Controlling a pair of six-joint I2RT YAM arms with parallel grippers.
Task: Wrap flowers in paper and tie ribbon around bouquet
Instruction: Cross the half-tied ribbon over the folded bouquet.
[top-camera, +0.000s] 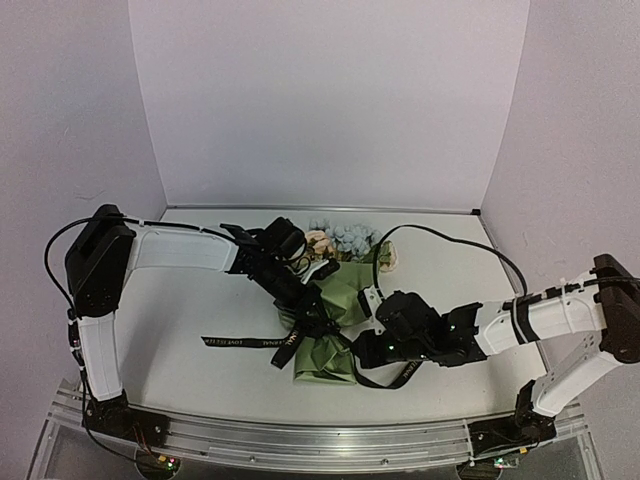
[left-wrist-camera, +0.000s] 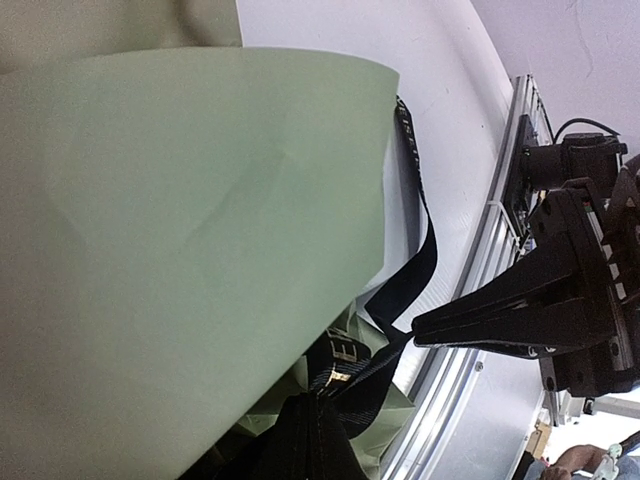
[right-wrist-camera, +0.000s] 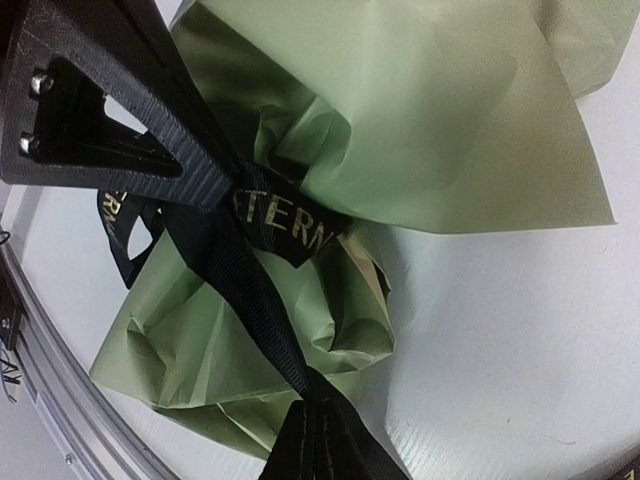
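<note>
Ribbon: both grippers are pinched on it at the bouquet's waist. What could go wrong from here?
1. The ribbon runs taut between the shut left gripper and right gripper; more pull could crush or tear the creased paper at the waist.
2. The bouquet lies loose on the table; uneven pull may drag or roll it.
3. The ribbon's free tail trails left and could slip through, loosening the tie.

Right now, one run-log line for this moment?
step: tying | ribbon: wrapped around bouquet waist | left gripper: shut on ribbon | right gripper: shut on ribbon | knot finished: cannot tell
</note>
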